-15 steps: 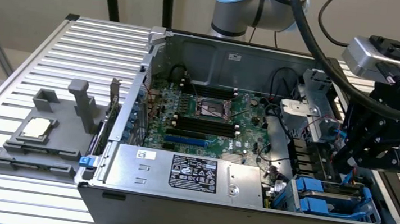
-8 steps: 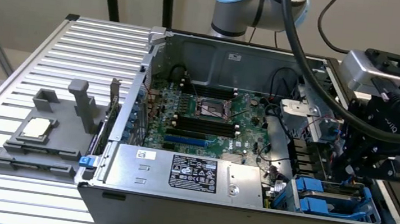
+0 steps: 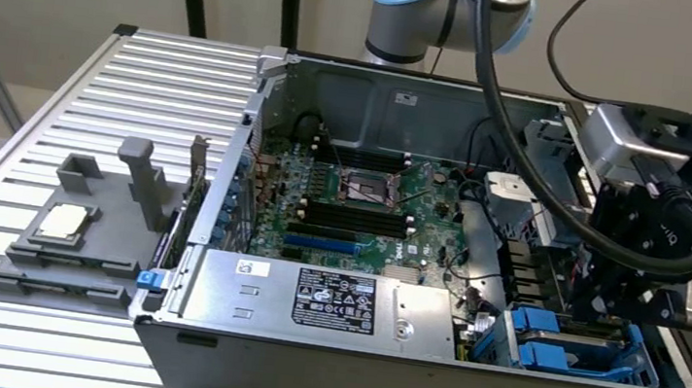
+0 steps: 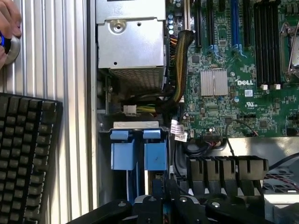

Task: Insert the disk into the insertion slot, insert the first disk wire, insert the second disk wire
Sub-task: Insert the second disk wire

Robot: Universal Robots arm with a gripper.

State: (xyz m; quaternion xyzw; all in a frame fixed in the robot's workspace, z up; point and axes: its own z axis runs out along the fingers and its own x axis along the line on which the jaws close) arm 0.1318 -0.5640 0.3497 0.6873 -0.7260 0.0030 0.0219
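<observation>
Black gripper (image 4: 161,205) (finger state: cannot tell) hangs just above the insertion slot (image 4: 138,156) with its blue tabs, beside the power-supply box (image 4: 131,44); a hand (image 4: 8,28) rests well apart.

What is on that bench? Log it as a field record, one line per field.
case: open computer case on a slatted table
gripper: gripper low over the drive cage, at the exterior view's right
insertion slot: blue-grey drive cage with bright blue tabs
beside the cage: silver labelled power supply
further in: green motherboard
outside the case: grey fixture, black keyboard
person: a hand over the table beyond the keyboard
</observation>
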